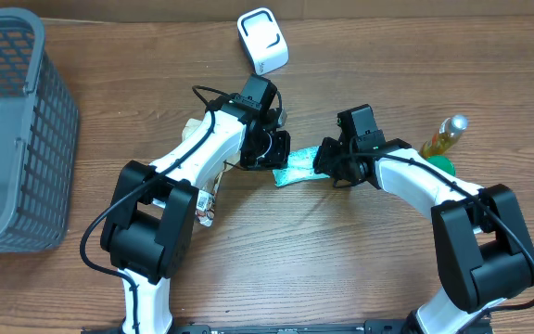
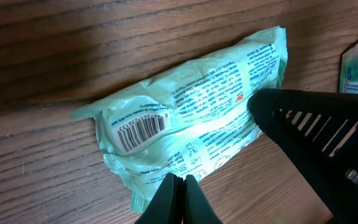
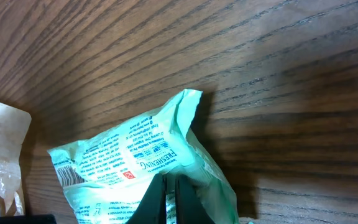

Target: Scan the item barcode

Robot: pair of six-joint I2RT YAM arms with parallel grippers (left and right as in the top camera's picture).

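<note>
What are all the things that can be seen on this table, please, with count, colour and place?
green packet: 1, pale green, table centre, between both grippers
barcode: 1, black on white, on the packet's upper face
scanner: 1, white, far side, centre
basket: 1, grey mesh, left side
bottle: 1, yellow, right side beside the right arm
beige wrapper: 1, beside the left arm, kind unclear
table: 1, brown wood
left gripper: 1, black, shut above the packet's edge
right gripper: 1, black, shut on the packet's other end

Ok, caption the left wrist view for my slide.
With barcode up, green packet pinched by right gripper, wooden table beneath.
</note>
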